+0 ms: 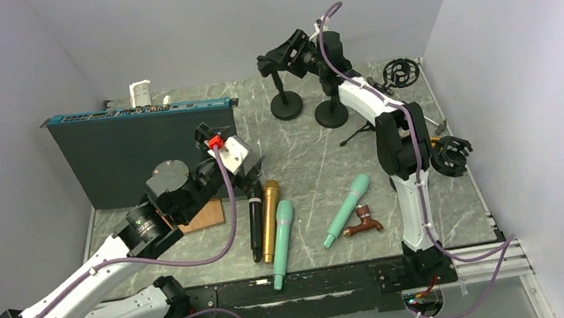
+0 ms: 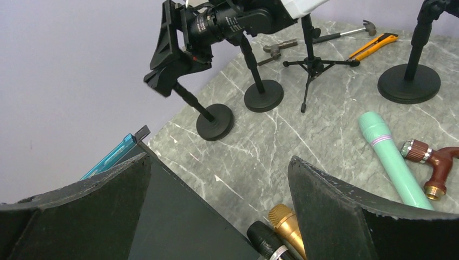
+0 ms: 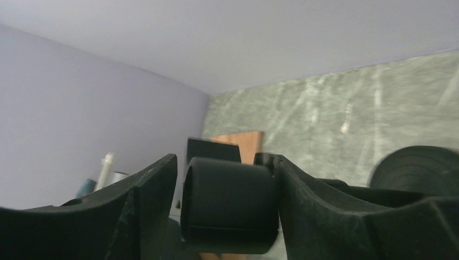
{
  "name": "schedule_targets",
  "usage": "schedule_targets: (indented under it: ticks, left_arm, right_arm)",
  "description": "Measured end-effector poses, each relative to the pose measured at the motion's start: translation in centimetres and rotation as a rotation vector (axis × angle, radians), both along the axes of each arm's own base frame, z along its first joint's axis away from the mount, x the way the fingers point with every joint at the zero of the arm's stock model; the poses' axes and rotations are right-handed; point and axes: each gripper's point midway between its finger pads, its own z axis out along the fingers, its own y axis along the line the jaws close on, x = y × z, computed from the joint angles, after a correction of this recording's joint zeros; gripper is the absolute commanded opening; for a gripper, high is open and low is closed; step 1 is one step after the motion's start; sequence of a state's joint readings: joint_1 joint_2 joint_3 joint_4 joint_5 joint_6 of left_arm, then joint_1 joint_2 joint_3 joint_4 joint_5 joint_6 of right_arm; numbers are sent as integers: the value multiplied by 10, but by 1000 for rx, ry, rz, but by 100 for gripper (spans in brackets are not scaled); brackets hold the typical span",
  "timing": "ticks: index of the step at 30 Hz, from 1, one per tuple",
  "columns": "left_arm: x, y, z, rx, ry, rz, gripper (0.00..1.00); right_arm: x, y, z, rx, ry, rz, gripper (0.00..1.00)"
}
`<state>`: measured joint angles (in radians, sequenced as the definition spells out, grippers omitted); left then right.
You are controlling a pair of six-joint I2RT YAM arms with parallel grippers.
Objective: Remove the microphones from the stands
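A black desk stand [image 1: 286, 106] with an empty clip sits at the back of the table. My right gripper [image 1: 304, 53] is opening around its clip. In the right wrist view the black clip [image 3: 227, 206] fills the space between the fingers of my right gripper [image 3: 222, 160]. In the left wrist view my right gripper shows above the stand base [image 2: 215, 122]. My left gripper [image 1: 253, 175] is open and empty, high over the table [image 2: 219, 162].
A black [image 1: 256, 222], a gold [image 1: 271, 217] and two teal microphones [image 1: 283, 242] [image 1: 346, 210] lie mid-table by a brown tap [image 1: 364, 223]. A second stand [image 1: 330, 111], a small tripod [image 1: 361, 132], two shock mounts [image 1: 401, 72] [image 1: 451, 154] and a dark panel [image 1: 144, 149] stand around.
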<state>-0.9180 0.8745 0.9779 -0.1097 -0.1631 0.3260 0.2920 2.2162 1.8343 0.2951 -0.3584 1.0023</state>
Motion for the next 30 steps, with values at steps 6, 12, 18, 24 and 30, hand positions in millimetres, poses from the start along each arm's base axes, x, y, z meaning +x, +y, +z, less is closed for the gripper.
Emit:
schedule_targets:
  ticks: [6, 12, 18, 24, 30]
  left_arm:
    - [-2, -4, -2, -15, 21, -16, 99]
    - [2, -11, -11, -6, 51, -19, 99]
    - [8, -17, -21, -4, 86, -3, 99]
    - [-2, -14, 16, -150, 143, -8, 99]
    - [-45, 30, 61, -432, 182, -38, 99]
  right_arm:
    - [0, -23, -16, -196, 79, -10, 91]
    - [-11, -43, -8, -350, 128, -16, 100]
    - [-38, -74, 42, -524, 154, -96, 100]
    - [-131, -136, 119, -682, 117, -232, 100]
    - [-271, -178, 162, -668, 16, -269, 100]
